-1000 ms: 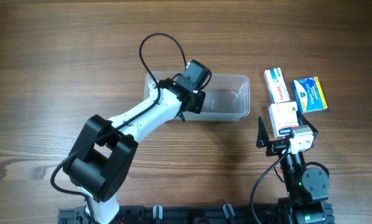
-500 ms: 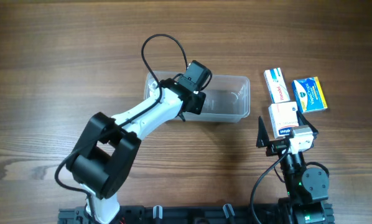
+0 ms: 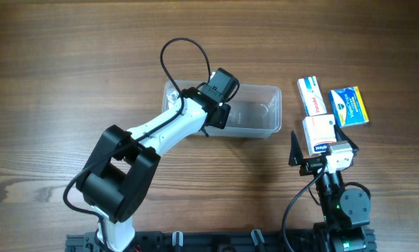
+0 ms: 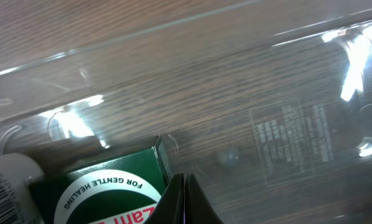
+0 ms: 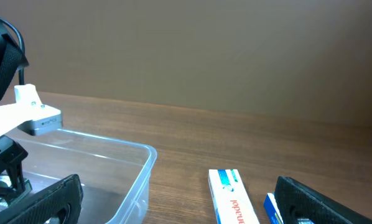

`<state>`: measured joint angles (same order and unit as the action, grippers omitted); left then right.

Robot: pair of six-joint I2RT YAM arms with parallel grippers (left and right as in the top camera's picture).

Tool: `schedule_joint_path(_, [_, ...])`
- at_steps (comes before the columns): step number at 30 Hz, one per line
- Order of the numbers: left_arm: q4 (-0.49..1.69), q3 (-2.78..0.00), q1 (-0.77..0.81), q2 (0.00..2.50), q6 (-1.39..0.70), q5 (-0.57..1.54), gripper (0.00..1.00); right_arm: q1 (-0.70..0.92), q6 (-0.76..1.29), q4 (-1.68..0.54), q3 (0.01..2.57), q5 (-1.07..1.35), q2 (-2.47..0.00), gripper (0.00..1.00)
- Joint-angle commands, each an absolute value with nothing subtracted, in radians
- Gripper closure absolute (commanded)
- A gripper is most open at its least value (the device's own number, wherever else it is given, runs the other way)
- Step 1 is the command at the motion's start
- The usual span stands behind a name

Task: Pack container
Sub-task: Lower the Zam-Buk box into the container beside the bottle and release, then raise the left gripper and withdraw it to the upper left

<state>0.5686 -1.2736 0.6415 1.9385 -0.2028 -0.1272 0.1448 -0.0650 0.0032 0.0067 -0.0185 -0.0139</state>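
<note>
We look down on a wooden table [image 3: 69,70], where the white left arm [image 3: 164,129] reaches diagonally to the clear container [image 3: 269,120], which lies near the middle of the table, its long side running left to right. The left gripper [image 3: 213,108] hangs over the container's middle. In its wrist view two dark fingertips show, closed together, just beside a green box [image 4: 105,193] that sits inside the container next to a white barcoded item [image 4: 5,186], and we see nothing in its grip. The right gripper [image 5: 176,186] sits to the container's right with its fingers spread wide and nothing between them. Beyond it lie a white box with red lettering [image 3: 311,94] and a blue and yellow box [image 3: 349,105], side by side.
</note>
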Motion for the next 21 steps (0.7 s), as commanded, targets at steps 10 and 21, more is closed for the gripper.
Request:
schedule_joint_path(10, [0.668, -1.372, 0.636, 1.956, -0.186, -0.177, 0.96, 0.140, -0.050, 0.007, 0.006, 0.001, -0.014, 0.00])
schedule_joint_path(21, [0.908, -1.679, 0.584, 1.913, -0.263, -0.125, 0.78, 0.140, -0.051, 0.007, 0.006, 0.001, -0.014, 0.00])
